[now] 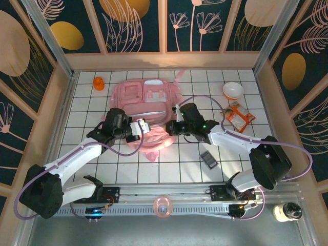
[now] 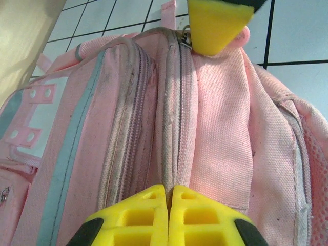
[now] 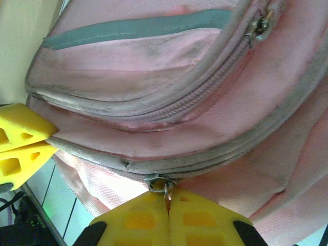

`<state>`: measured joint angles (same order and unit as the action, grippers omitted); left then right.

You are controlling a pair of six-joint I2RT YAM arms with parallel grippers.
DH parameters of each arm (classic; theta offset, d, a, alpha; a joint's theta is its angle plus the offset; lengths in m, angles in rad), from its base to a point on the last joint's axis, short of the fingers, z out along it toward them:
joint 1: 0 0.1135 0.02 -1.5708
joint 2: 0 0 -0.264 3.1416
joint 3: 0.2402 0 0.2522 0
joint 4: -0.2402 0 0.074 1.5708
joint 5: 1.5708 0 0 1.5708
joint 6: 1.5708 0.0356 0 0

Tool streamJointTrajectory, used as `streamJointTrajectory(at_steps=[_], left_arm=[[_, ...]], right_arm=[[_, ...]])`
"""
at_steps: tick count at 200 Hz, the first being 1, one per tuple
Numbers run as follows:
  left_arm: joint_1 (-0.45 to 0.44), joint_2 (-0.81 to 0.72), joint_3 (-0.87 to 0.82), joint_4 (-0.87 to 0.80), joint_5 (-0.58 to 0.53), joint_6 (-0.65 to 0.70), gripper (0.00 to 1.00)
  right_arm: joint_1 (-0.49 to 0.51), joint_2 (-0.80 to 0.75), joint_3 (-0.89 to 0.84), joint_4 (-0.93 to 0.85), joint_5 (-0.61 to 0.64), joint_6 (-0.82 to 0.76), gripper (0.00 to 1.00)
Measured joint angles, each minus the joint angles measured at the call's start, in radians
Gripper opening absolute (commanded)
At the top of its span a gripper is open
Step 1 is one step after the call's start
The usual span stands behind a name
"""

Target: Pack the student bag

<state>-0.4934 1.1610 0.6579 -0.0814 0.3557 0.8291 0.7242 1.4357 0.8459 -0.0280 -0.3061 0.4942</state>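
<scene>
Right now the right gripper (image 3: 167, 201) is clamped on the metal zipper pull (image 3: 160, 183) of the big compartment, its yellow fingertips pressed flat together with the tab caught between them. Opposite it, the left gripper (image 2: 169, 197) is closed too, pinching the fabric where the same zipper track (image 2: 173, 118) runs into its fingers. So the two arms hold one seam from facing sides. Along the stretch in view the teeth look meshed, and I judge the opening is not yet made.

Outward from the fingers, the student bag (image 1: 148, 97) lies flat about mid-table on the white tiled table (image 1: 92, 164), pockets facing up, its near end bunched between the two grippers. Well apart on its right sit a white bowl (image 1: 233, 90), an orange snack packet (image 1: 240, 118) and a small dark flat item (image 1: 208, 159). A small orange object (image 1: 98, 83) rests near the bag's far left corner.

The risks lie mostly in the two grips. The pull is a thin tab held only at the fingertips, so a sideways tug could let it slip free. The left pinch has just a fold of soft cloth. If that fold slides, the whole bag would probably drag over the tiles instead of the slider running. Loose fabric beside the track could also be drawn into the slider and jam it.
</scene>
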Motion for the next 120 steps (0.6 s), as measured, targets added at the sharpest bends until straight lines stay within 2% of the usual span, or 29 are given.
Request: streamJointTrajectory(at_steps=[5, 30, 47, 80, 120], left_arm=[[-0.001, -0.003, -0.004, 0.000, -0.002, 0.001, 0.00], [-0.001, -0.018, -0.010, -0.013, 0.002, -0.011, 0.35], [0.003, -0.033, -0.009, -0.038, 0.014, -0.026, 0.48], [-0.021, -0.062, -0.009, -0.022, 0.037, -0.098, 0.56], [-0.037, -0.030, 0.010, 0.010, 0.035, -0.116, 0.55]], right_arm=[[-0.001, 0.000, 0.000, -0.002, -0.006, -0.001, 0.00], [0.009, 0.000, 0.000, -0.002, -0.013, -0.003, 0.00], [0.016, 0.006, 0.000, -0.006, -0.006, -0.003, 0.00], [0.034, 0.026, 0.011, -0.013, -0.001, -0.002, 0.00], [0.037, 0.026, 0.014, -0.013, 0.002, 0.000, 0.00]])
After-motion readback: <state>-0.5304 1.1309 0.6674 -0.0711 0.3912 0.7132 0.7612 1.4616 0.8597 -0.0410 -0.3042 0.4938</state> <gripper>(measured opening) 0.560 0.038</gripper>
